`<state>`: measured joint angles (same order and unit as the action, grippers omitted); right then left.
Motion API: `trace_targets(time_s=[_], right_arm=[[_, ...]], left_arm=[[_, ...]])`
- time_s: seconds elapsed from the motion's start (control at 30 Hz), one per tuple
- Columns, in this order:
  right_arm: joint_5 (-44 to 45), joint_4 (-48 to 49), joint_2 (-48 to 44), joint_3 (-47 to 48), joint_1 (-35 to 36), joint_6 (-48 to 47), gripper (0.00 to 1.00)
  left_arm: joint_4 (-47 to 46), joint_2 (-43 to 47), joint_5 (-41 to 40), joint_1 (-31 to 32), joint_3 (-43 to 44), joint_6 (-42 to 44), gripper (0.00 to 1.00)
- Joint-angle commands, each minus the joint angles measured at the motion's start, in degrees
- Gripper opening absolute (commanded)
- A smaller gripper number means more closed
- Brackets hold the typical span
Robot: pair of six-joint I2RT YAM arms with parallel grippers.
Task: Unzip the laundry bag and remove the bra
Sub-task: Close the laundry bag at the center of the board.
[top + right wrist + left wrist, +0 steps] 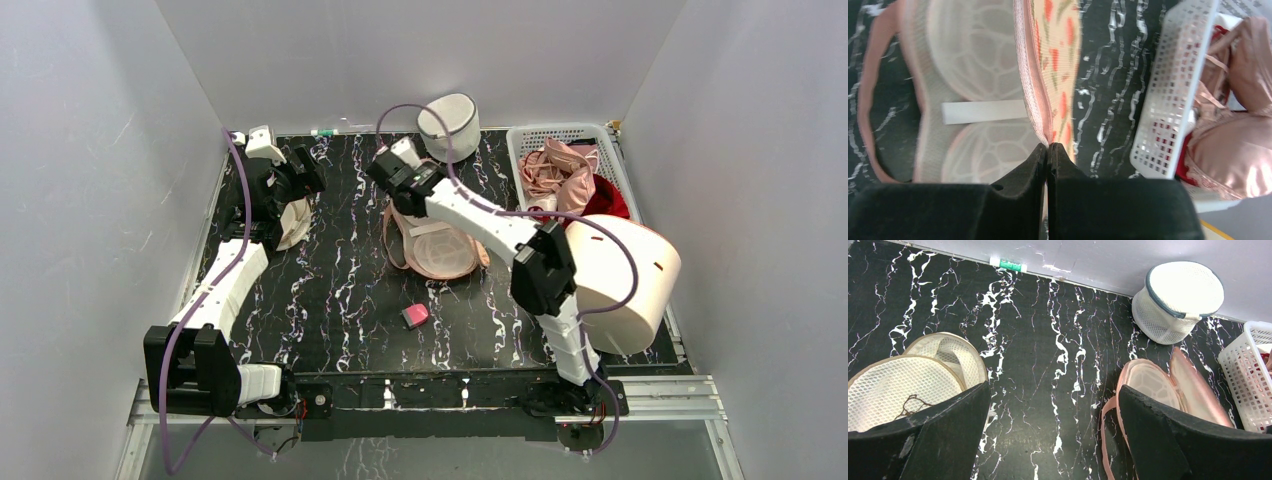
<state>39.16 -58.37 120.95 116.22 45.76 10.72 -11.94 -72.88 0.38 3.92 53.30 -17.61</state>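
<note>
Central laundry bag [440, 250], mesh bag [449, 122] behind it, bra [562, 172] in basket [560, 130] right

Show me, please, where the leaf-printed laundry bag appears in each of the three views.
Top external: laundry bag at the centre of the picture, lying open.
Left wrist: laundry bag at lower right.
Right wrist: laundry bag from upper left to centre, flap raised.
Shared landmark: white basket, right of the bag in every view.
</note>
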Motion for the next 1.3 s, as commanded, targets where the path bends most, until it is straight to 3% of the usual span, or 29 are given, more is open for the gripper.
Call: trace_targets(time_s=[0.0, 0.67, 0.9, 1.07, 1.17, 1.27], right_arm=[[2.5, -0.8, 3.7, 7.3, 3.9, 1.5, 0.00], [-14.1, 11.6, 14.7, 10.4, 5.8, 6.8, 0.06], [-25.4, 16.7, 15.0, 7.9, 5.1, 10.6, 0.19], [-34.0, 22.2, 12.0, 2.1, 3.5, 12.4, 0.41], [-46.1, 28.9, 9.5, -4.3, 0.7, 15.8, 0.56], [-64.1, 40.4, 5.2, -12.6, -2.0, 19.9, 0.63]], left_arm=[[-1.2, 1.7, -0.1, 0.0, 0.4, 0.2, 0.99], [-1.0, 1.8, -0.3, -0.1, 0.5, 0.5, 0.98], [-0.9, 1.6, -0.2, -0.1, 0.7, 0.7, 0.98], [-0.9, 1.5, -0.3, -0.1, 0.7, 0.8, 0.98], [-0.9, 1.4, -0.2, -0.1, 0.7, 1.0, 0.98], [-0.6, 1.3, -0.3, -0.2, 0.8, 1.2, 0.98]])
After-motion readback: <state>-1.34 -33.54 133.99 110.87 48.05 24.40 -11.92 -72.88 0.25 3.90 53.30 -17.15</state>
